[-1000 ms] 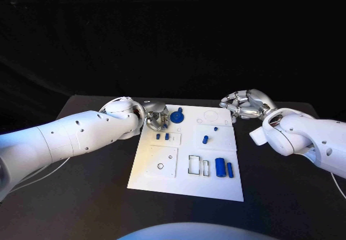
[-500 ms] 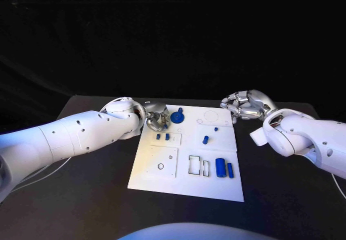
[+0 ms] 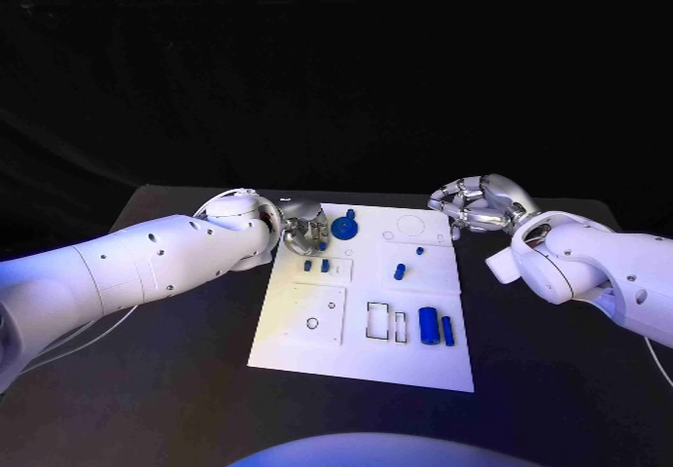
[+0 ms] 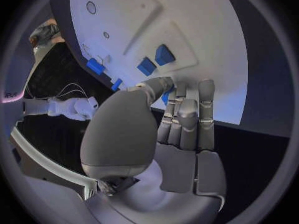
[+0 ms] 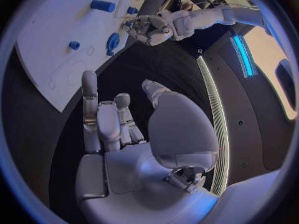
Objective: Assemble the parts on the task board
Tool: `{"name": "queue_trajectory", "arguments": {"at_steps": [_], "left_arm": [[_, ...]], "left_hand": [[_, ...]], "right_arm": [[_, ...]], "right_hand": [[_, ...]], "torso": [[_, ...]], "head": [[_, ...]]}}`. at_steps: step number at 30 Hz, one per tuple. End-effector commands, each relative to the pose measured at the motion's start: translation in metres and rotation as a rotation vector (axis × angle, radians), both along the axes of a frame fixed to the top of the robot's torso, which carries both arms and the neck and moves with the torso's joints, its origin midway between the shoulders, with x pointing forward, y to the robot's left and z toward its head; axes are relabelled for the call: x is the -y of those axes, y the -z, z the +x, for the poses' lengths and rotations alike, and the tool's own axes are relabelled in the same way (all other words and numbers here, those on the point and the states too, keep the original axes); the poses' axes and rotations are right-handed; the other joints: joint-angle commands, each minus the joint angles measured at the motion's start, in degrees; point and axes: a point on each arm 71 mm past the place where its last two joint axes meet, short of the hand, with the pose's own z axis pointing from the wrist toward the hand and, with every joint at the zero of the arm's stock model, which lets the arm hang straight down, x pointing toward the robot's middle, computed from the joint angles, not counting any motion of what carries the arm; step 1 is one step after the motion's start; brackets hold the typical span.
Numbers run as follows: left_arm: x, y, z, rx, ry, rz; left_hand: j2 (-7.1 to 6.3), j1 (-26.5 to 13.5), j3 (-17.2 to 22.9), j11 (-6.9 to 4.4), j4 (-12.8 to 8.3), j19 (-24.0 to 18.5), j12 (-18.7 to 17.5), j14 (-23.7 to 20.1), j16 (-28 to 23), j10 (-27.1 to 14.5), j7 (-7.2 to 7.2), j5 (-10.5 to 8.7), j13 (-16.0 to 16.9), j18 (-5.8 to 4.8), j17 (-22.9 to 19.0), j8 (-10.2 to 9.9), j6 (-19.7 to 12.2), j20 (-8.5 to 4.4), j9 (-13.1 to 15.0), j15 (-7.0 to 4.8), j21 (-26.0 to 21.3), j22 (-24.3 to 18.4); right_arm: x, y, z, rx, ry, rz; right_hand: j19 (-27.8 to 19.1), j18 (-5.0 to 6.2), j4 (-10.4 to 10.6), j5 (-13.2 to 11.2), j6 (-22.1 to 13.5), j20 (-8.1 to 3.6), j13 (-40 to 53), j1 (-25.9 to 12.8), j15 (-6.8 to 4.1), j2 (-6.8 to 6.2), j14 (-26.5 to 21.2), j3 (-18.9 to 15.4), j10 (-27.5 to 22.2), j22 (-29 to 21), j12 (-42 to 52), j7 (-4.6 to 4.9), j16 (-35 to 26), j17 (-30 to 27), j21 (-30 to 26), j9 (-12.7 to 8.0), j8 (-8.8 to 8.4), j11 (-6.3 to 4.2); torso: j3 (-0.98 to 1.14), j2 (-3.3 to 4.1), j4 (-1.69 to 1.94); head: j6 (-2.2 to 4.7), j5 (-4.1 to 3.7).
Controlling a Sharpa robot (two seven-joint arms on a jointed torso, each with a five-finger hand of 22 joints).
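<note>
- White and thick, the left arm (image 3: 133,268) reaches in across the black bench (image 3: 168,389) almost as it did a second ago; its hand has shifted slightly.
- Its silver many-fingered left hand (image 3: 301,232) sits at the far left corner of the flat white task board (image 3: 358,360), fingers curled in together over the board's edge.
- The left wrist view shows those fingers (image 4: 187,119) bent down side by side with the thumb folded across toward them; a scrap of blue shows between thumb and fingers, but I cannot tell whether it is gripped or merely lies beneath.
- Just beside that hand, on the board's far edge, stands a round blue disc-shaped part (image 3: 345,230).
- Below it two small blue block parts (image 3: 316,265) stand side by side in a raised square panel.
- Near the board's middle are a short blue peg (image 3: 400,271) and a smaller blue stub (image 3: 419,251) further back.
- Toward the near right lie a thick blue cylinder (image 3: 428,326) and a slimmer blue bar (image 3: 447,330), close together, beside two empty rectangular slots (image 3: 378,320).
- Off the board's far right corner the silver right hand (image 3: 479,204) hovers above the bench, unchanged from the earlier frames, fingers curled loosely inward.
- The right wrist view shows its fingers (image 5: 102,122) half-folded and thumb raised apart, nothing held between them.
</note>
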Motion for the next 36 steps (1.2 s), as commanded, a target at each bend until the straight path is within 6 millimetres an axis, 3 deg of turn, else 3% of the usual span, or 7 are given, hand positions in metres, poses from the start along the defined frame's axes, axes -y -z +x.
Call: {"name": "queue_trajectory", "arguments": {"at_steps": [1, 17, 23, 31, 33, 34, 36], "left_arm": [[0.001, 0.002, -0.001, -0.021, 0.003, 0.008], [-0.004, 0.003, 0.001, -0.024, -0.018, 0.019], [-0.01, 0.001, 0.001, -0.01, -0.03, 0.005], [-0.026, -0.008, 0.003, 0.021, -0.072, -0.108], [-0.033, -0.012, 0.003, 0.005, -0.101, -0.18], [-0.037, -0.013, 0.002, -0.006, -0.119, -0.223], [-0.046, -0.018, 0.001, -0.029, -0.158, -0.329]], "left_hand": [[-0.4, -0.44, -0.12, 0.14, -0.15, -0.24, -0.37, -0.38, -0.12, 0.2, 0.04, 0.06, 0.1, 0.35, -0.17, -1.15, -1.53, 0.03, -0.49, -0.07, -0.24, -0.22], [-0.79, -0.76, -0.23, 0.08, -0.05, -0.52, -0.97, -0.79, -0.42, 0.07, 0.17, 0.02, 0.16, 0.44, -0.86, -2.43, -3.34, -0.13, -1.15, -0.14, -0.68, -0.8], [-0.72, -0.6, -0.13, 0.09, -0.13, -0.66, -1.07, -0.94, -0.54, 0.05, 0.19, 0.09, 0.18, 0.48, -1.19, -2.56, -3.49, -0.15, -1.22, -0.14, -0.83, -1.04], [-0.56, -0.95, -0.13, 0.7, 0.17, -0.66, -1.66, -0.89, -0.48, -0.55, 0.48, 0.21, 0.13, 0.41, -0.72, -2.02, -2.15, 0.06, -1.12, 0.29, -0.99, -1.13], [-0.8, -1.39, -0.16, 1.09, 0.48, -2.2, -2.54, -3.73, -3.53, -1.8, 0.63, 0.31, -0.2, 0.81, -8.27, -1.87, -1.64, 0.28, -1.15, 0.57, -2.67, -3.42], [-0.88, -1.28, 0.07, 1.54, 0.45, -2.92, -3.46, -7.11, -7.32, -3.1, 0.92, 0.34, -0.66, 0.82, -15.05, -1.81, -1.37, 0.52, -1.21, 0.9, -3.73, -4.02], [-0.73, -1.27, 0.14, 1.62, 0.47, -2.93, -3.48, -7.06, -7.59, -2.98, 1.07, 0.34, -0.7, 0.83, -15.2, -1.68, -1.06, 0.59, -1.19, 0.94, -3.95, -4.18]], "right_arm": [[-0.002, 0.0, -0.001, 0.003, -0.019, -0.003], [-0.001, 0.0, -0.001, 0.004, -0.016, -0.005], [-0.001, 0.0, 0.0, 0.006, -0.021, -0.015], [-0.002, 0.001, -0.001, 0.051, -0.091, -0.131], [-0.003, 0.001, -0.002, 0.075, -0.127, -0.2], [-0.003, 0.002, -0.002, 0.088, -0.144, -0.239], [-0.005, 0.003, -0.003, 0.122, -0.187, -0.341]], "right_hand": [[-0.15, 1.15, 0.33, 0.22, -0.17, -0.06, 0.03, 0.78, 0.04, 0.01, -0.31, 0.02, -0.24, -0.09, 0.12, -0.22, -0.23, 0.01, -0.34, 0.09, 0.37, -0.06], [-0.12, 1.15, 0.34, 0.21, -0.23, -0.06, -0.53, 0.82, 0.04, -0.01, -0.49, -0.02, -0.72, -0.12, -0.21, -0.22, -0.52, -0.48, -0.41, 0.09, 0.43, -0.06], [-0.25, 1.1, -0.14, -0.95, -0.59, 0.0, -8.11, 2.53, 0.13, 0.17, -2.01, 0.74, -6.54, -0.7, -6.88, -0.14, -2.57, -2.93, -1.86, 0.11, 1.49, -0.04], [0.62, 1.17, -6.62, -5.99, 3.43, -0.65, -23.9, 8.52, -0.43, -1.2, -1.76, 12.09, -3.99, 0.34, -24.69, -0.43, -4.73, -5.66, -1.66, -2.11, 1.49, -0.38], [1.3, 1.08, -8.49, -6.3, 5.01, -0.87, -27.28, 8.75, -0.5, -1.6, -0.41, 14.38, -2.73, 1.59, -29.04, -0.69, -3.69, -4.16, -0.32, -2.75, 1.25, -0.59], [1.54, 0.95, -9.18, -6.4, 5.59, -0.89, -28.8, 8.37, -0.6, -1.85, -0.1, 15.06, -1.93, 2.35, -31.07, -0.68, -3.56, -3.95, 0.47, -3.1, 1.02, -0.5], [2.25, 0.66, -10.61, -6.58, 6.71, -0.91, -31.56, 7.92, -0.54, -2.14, 0.55, 16.33, -1.05, 4.26, -34.96, -0.61, -3.14, -3.27, 2.57, -4.06, -0.13, -0.27]], "torso": [[0.01, 0.01, 0.06], [0.01, 0.01, 0.02], [0.01, 0.02, -0.01], [-0.04, -0.08, -0.01], [-0.04, -0.16, 0.04], [-0.02, -0.16, 0.06], [-0.06, -0.15, 0.08]], "head": [[-0.06, -0.02], [0.07, 0.04], [0.14, 0.03], [0.44, -0.65], [0.58, -0.9], [0.68, -1.03], [0.85, -1.32]]}}
